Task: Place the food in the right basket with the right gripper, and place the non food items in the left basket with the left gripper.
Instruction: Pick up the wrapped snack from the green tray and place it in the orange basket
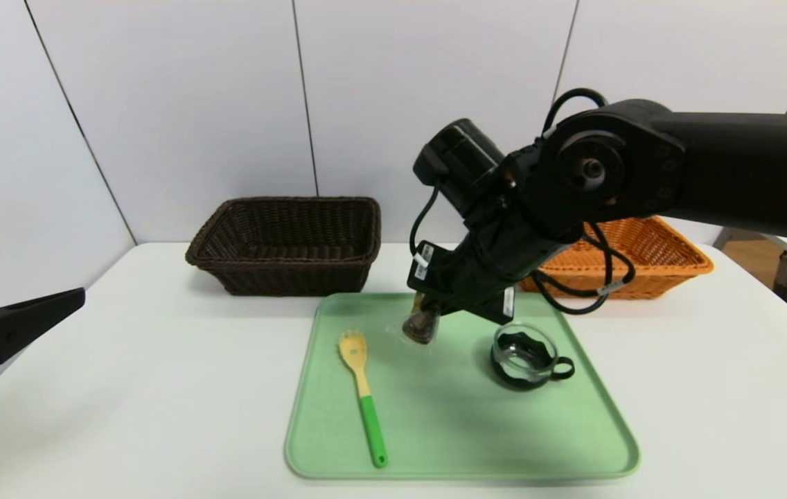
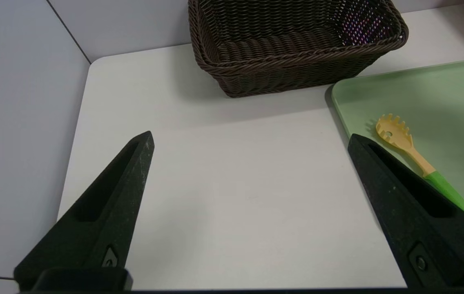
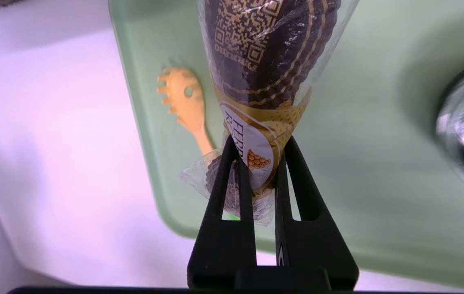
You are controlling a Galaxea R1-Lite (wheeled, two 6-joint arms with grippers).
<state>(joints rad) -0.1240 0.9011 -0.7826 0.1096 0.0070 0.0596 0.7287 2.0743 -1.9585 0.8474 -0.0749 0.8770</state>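
My right gripper [image 3: 259, 143] is shut on the clear-wrapped cookie roll [image 3: 266, 61], pinching it at the gold label band. In the head view the roll [image 1: 420, 326] hangs a little above the far part of the green tray [image 1: 463, 443]. The fork-like spoon [image 1: 364, 391] lies on the tray's left half; the glass cup [image 1: 524, 355] in its black holder stands on the right half. The dark brown basket [image 1: 286, 242] sits behind the tray on the left, the orange-tan basket [image 1: 650, 258] behind on the right. My left gripper [image 2: 250, 136] hangs open over bare table at the far left.
A white table [image 1: 123, 388] carries everything, with grey wall panels close behind the baskets. My right arm [image 1: 643, 173] reaches across in front of the orange-tan basket and hides part of it. The table's right edge drops off beyond that basket.
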